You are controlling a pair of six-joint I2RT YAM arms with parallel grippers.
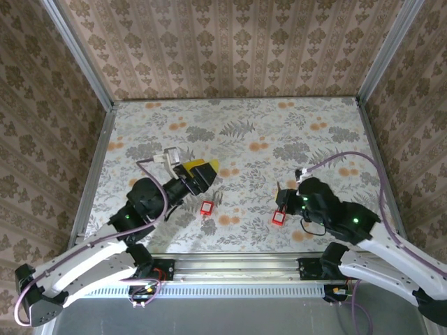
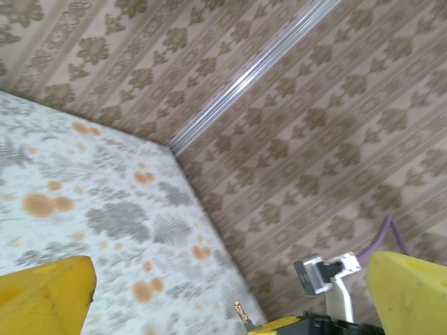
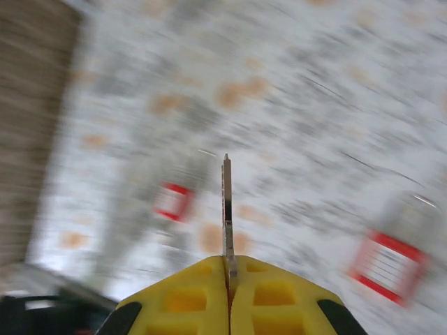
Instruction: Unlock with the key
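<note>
Top external view: floral table [image 1: 279, 132]. Left gripper [image 1: 201, 169] spread wide, empty, near one red padlock [image 1: 207, 207]. Right gripper [image 3: 228, 264] clenched beside a second red padlock [image 1: 279, 217], pinching a thin key [image 3: 226, 209] that juts straight from its fingertips.

Right wrist view: red padlock [image 3: 173, 201], second red padlock [image 3: 387, 265], both motion-smeared (labels unreadable). Left wrist view: yellow fingers [image 2: 49, 293] cropped at edges.
</note>
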